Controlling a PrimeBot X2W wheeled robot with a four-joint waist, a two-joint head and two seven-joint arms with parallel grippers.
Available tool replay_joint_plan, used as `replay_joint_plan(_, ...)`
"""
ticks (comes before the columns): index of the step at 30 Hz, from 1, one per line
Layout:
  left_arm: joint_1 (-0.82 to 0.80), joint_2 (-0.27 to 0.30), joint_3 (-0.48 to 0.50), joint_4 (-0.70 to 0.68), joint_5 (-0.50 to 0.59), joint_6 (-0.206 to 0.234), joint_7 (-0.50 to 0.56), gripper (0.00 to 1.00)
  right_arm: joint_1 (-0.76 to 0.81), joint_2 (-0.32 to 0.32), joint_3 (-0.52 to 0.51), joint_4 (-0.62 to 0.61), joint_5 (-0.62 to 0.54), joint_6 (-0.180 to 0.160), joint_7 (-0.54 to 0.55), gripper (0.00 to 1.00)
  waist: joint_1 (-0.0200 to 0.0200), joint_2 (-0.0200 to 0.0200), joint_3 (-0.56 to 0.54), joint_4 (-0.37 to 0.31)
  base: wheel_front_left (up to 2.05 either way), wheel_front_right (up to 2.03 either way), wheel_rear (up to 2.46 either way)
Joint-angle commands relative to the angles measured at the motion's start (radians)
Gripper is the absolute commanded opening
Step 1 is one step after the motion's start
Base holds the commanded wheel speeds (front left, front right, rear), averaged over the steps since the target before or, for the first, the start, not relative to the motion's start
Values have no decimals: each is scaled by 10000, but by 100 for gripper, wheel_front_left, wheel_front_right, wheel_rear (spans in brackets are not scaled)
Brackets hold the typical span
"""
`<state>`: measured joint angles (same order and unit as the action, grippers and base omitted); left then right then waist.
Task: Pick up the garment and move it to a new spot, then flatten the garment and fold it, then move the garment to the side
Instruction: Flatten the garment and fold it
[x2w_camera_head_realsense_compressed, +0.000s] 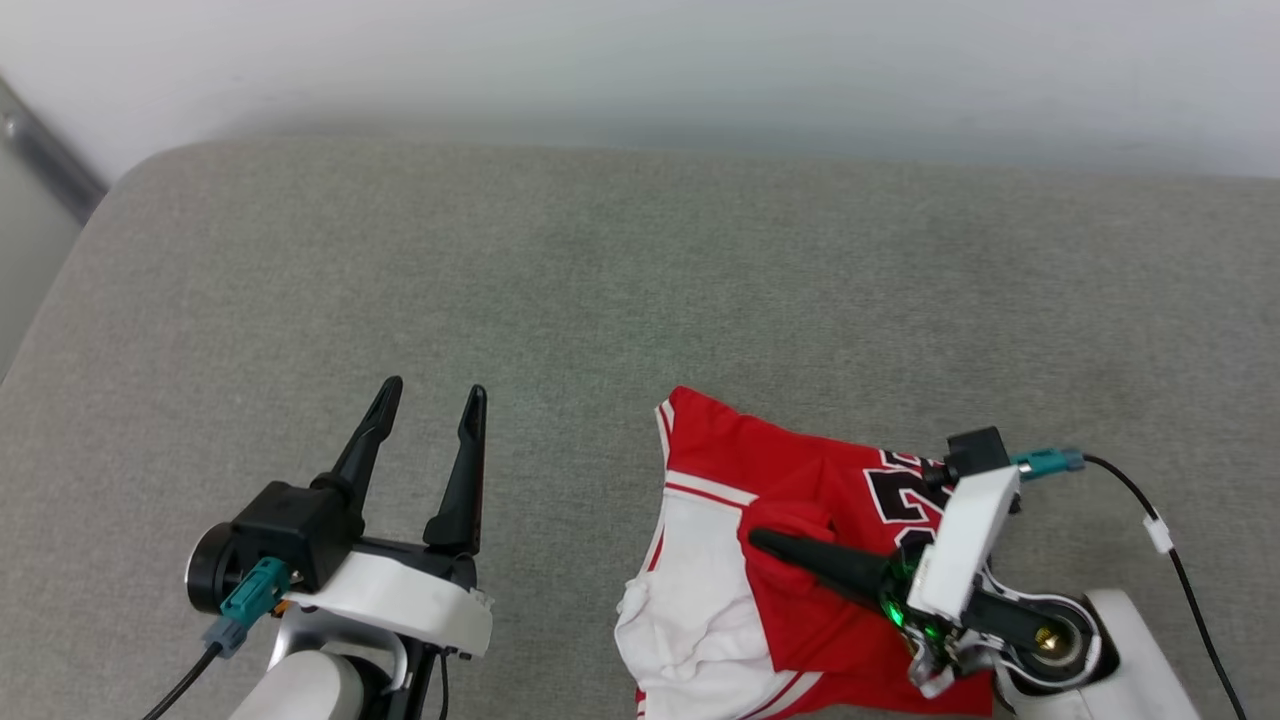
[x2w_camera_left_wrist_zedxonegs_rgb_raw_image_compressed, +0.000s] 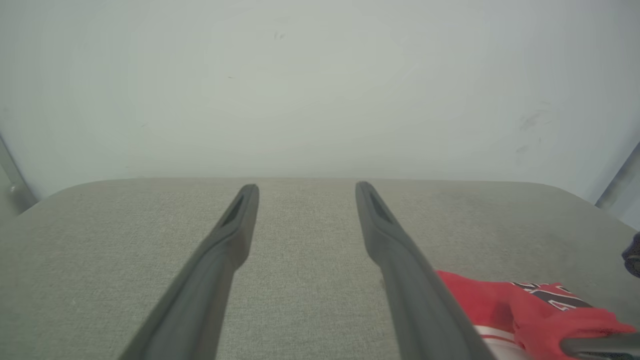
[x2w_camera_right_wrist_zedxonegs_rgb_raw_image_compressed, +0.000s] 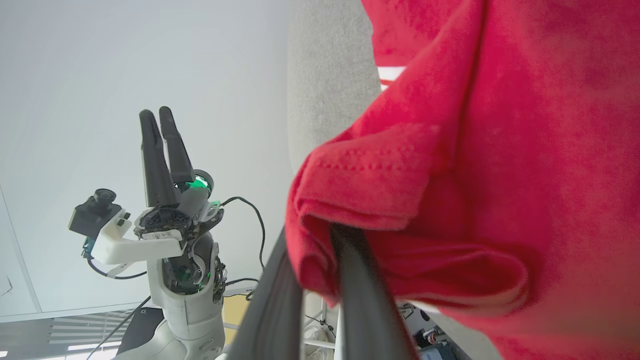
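Head view downward; wrist views along fingers (x2w_camera_left_wrist_zedxonegs_rgb_raw_image_compressed: 220, 260); garment (x2w_camera_head_realsense_compressed: 790, 470) common

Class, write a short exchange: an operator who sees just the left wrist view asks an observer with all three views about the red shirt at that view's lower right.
Operator: I see red cloth at my lower right. Is anything holding it?
Observer: Yes. The right gripper is shut on a red fold of the shirt.
Operator: Is the shirt spread flat?
Observer: No. It lies bunched on the pad, with a crumpled white part on the side toward the left arm.
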<state>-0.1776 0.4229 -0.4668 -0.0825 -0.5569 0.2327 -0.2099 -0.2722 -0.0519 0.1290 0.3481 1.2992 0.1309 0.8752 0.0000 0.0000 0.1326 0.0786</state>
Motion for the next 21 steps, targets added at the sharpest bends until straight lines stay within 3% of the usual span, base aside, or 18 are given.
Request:
replay_joint_plan(1,-143,-66,-4,32,60,-27,-43,100,-204,23,118,82,98,-4,-177,0,0,0,192,183,0,0,0)
replay_joint_plan(4,-277,-127,-28,133,59,-103,-104,100,-557,21,779,537,254,-4,-875,0,0,0,374,345,0,0,0)
replay_joint_plan(5,-318,-155,-34,162,55,-99,-133,100,-657,22,964,666,322,-4,-1071,7,0,0,425,390,0,0,0)
replay_joint_plan(6,-350,-173,-42,195,56,-115,-141,100,-766,23,1148,787,353,-4,-1252,32,0,0,463,422,0,0,0)
replay_joint_plan(7,-363,-191,-41,224,58,-135,-166,100,-847,18,1321,920,287,-4,-1442,40,0,0,493,445,0,0,0)
replay_joint_plan(8,-363,-209,-46,257,57,-138,-177,100,-919,18,1484,994,232,-4,-1625,56,0,0,524,458,0,0,0)
replay_joint_plan(9,-356,-229,-57,292,52,-151,-196,100,-947,19,1638,1059,353,-4,-1748,100,0,0,541,467,0,0,0)
replay_joint_plan(17,-399,-331,-125,573,-6,-279,-299,100,-1211,-70,2498,727,633,-4,-2169,100,0,0,382,325,0,0,0)
replay_joint_plan(20,-342,-320,-131,621,-12,-264,-305,100,-1201,-464,2819,293,217,-4,-2430,100,0,0,243,221,0,0,0)
replay_joint_plan(21,-245,-291,-128,654,-26,-231,-321,100,-1168,-960,3250,-311,-558,-5,-2952,100,0,0,109,117,0,0,0)
